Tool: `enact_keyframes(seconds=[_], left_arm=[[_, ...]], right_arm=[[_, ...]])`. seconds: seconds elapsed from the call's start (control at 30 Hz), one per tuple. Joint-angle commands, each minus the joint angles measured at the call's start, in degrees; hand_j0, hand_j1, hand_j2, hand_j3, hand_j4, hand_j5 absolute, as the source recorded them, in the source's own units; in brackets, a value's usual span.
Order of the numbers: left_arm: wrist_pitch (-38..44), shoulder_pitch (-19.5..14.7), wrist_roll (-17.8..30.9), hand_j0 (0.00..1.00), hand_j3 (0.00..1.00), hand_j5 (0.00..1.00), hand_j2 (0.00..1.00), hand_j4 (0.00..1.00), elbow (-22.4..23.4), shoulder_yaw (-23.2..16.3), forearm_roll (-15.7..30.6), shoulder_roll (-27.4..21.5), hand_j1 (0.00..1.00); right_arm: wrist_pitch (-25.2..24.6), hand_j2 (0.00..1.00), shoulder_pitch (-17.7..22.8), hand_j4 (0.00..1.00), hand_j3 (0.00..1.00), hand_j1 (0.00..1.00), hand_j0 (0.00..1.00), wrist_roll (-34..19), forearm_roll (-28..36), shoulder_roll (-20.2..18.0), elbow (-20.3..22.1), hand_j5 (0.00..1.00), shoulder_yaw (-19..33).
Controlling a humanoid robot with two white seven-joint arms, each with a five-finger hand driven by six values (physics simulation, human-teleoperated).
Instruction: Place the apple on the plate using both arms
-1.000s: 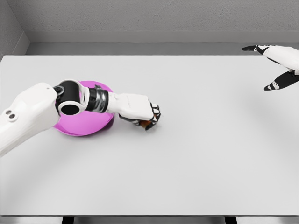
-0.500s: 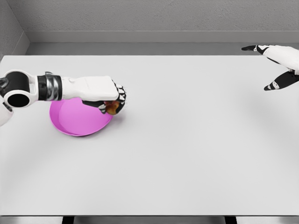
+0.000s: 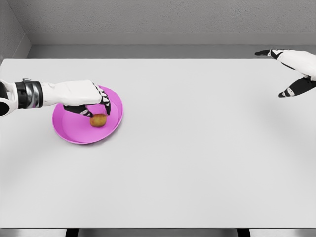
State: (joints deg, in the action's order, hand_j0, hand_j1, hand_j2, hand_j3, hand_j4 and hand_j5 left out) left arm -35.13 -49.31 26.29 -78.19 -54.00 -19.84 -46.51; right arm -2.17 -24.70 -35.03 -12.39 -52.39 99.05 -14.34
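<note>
Looking down from the head view, we see the apple (image 3: 98,120) lying on the magenta plate (image 3: 74,136), which sits on the white table (image 3: 197,163). Our left hand (image 3: 84,96) hangs just above the apple, fingers loosely parted and gripping nothing. Our right hand (image 3: 294,69) is well apart at the far right edge, fingers spread wide.

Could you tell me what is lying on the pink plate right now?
The apple rests on the pink plate, just below the left hand, whose fingers look loosened above it. The hand covers part of the plate's far side, so nothing can be judged there.
</note>
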Motion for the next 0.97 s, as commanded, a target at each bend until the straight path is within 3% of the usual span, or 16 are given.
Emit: enact_keyframes(seconds=[0.0, 0.13, 0.23, 0.37, 0.47, 0.63, 0.93], left_arm=[[0.1, 0.0, 0.0, 1.00, 1.00, 1.00, 1.00, 1.00, 0.2, 0.1, -0.2, 0.2, 1.00], [0.1, 0.0, -0.1, 1.00, 1.00, 1.00, 1.00, 1.00, 1.3, 1.4, 1.2, -0.2, 1.00], [0.1, -0.1, -0.1, 1.00, 1.00, 1.00, 1.00, 1.00, 7.5, 2.2, 8.5, -0.7, 1.00], [0.1, 0.1, -0.1, 1.00, 1.00, 1.00, 1.00, 1.00, 9.3, 3.0, 12.5, -3.7, 1.00], [0.1, 0.7, 0.0, 1.00, 1.00, 1.00, 1.00, 1.00, 9.6, 3.6, 12.5, -5.2, 1.00], [0.1, 5.5, 0.0, 1.00, 1.00, 1.00, 1.00, 1.00, 10.0, 9.9, 12.2, -7.8, 1.00], [0.1, 5.7, 0.9, 1.00, 1.00, 1.00, 1.00, 1.00, 10.0, 10.1, 11.8, -7.8, 1.00]], right_arm=[[0.0, 1.00, 0.1, 1.00, 1.00, 1.00, 1.00, 0.0, 0.1, 0.2, 0.9, 1.00, -0.9], [0.1, 1.00, 0.3, 1.00, 1.00, 1.00, 1.00, 0.0, 0.1, 0.4, 1.4, 1.00, -4.3], [0.1, 1.00, 0.3, 1.00, 1.00, 1.00, 1.00, 0.0, 0.1, 0.4, 1.4, 1.00, -4.4], [0.1, 1.00, 0.3, 1.00, 1.00, 1.00, 1.00, 0.0, 0.1, 0.4, 1.4, 1.00, -4.3], [0.1, 1.00, 0.2, 1.00, 1.00, 1.00, 1.00, 0.0, 0.1, 0.4, 1.4, 1.00, -4.2], [0.1, 1.00, 0.2, 1.00, 1.00, 1.00, 1.00, 0.0, 0.1, 0.4, 1.4, 1.00, -4.2], [0.1, 1.00, 0.2, 1.00, 1.00, 1.00, 1.00, 0.0, 0.1, 0.3, 1.4, 1.00, -4.2]])
